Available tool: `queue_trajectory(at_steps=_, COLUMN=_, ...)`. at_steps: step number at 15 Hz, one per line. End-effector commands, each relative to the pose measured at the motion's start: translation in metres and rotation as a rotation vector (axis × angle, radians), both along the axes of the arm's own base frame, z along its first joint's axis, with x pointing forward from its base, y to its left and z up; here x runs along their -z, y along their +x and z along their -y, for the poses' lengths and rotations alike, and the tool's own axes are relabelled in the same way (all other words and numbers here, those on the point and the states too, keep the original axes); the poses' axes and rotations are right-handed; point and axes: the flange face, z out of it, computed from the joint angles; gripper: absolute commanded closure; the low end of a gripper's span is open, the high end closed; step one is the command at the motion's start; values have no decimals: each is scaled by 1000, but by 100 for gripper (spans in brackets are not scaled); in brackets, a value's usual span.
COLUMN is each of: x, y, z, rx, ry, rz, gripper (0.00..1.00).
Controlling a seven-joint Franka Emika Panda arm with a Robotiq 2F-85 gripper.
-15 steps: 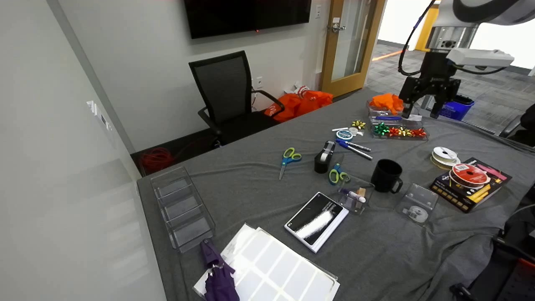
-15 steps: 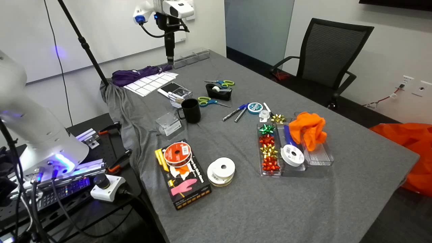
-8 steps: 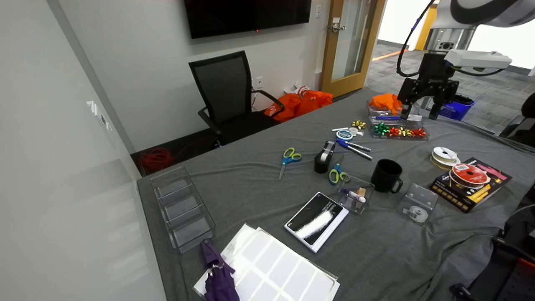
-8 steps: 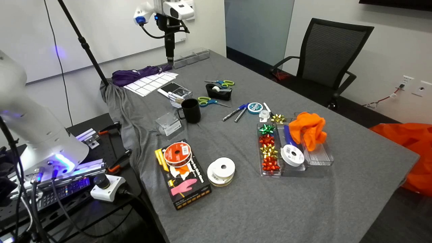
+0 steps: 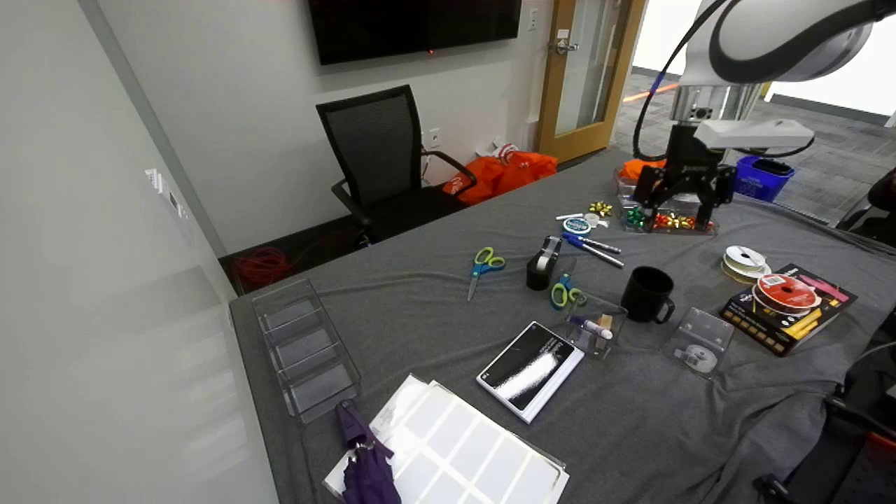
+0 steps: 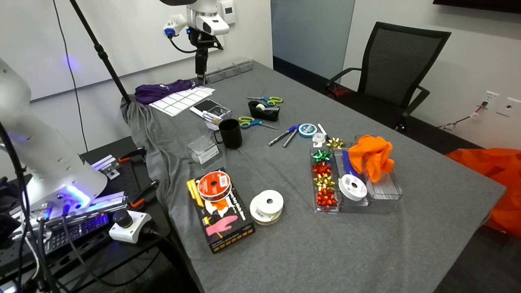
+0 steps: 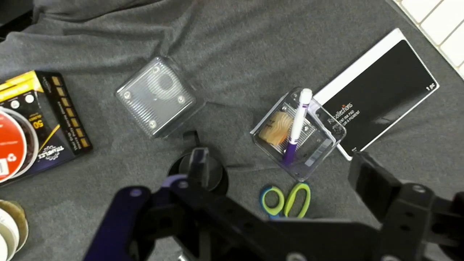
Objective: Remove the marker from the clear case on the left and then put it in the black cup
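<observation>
A white marker with a purple end [image 7: 299, 119] leans in an open clear case [image 7: 314, 161], beside a wooden block. The marker shows in both exterior views [image 5: 595, 327] [image 6: 212, 118]. The black cup [image 5: 644, 294] has a handle and stands upright beside this case; it also shows in an exterior view [image 6: 231, 135]. In the wrist view the cup [image 7: 222, 183] is partly covered by a fingertip. My gripper [image 5: 674, 218] is open and empty, high above the table, fingers down. In the wrist view its fingers [image 7: 282, 163] are wide apart; the case lies farther up between them.
A second clear case [image 7: 156, 96] with a tape roll lies near the cup. A black ink pad box [image 7: 380, 98] touches the marker's case. Scissors [image 7: 273, 203] and a tape dispenser [image 5: 542, 264] are close by. A glove box [image 6: 222, 228] carries a red spool.
The gripper has moved down, and to the left in an exterior view. It stays open. The marker, case and cup have not moved.
</observation>
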Motion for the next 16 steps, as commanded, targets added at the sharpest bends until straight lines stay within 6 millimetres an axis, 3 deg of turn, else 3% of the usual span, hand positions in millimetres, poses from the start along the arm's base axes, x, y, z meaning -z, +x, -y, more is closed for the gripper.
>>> queue_trajectory(at_steps=1, x=44, y=14, z=-29, rx=27, ry=-7, rz=-40, gripper=0)
queue_trajectory(at_steps=10, x=138, y=37, z=-39, rx=37, ry=-13, rz=10, gripper=0)
queue_trajectory(at_steps=13, x=158, y=38, z=-44, rx=33, ry=6, rz=-4, gripper=0)
queue_trajectory(at_steps=16, x=165, y=36, z=-54, rx=15, ry=19, rz=-27, gripper=0)
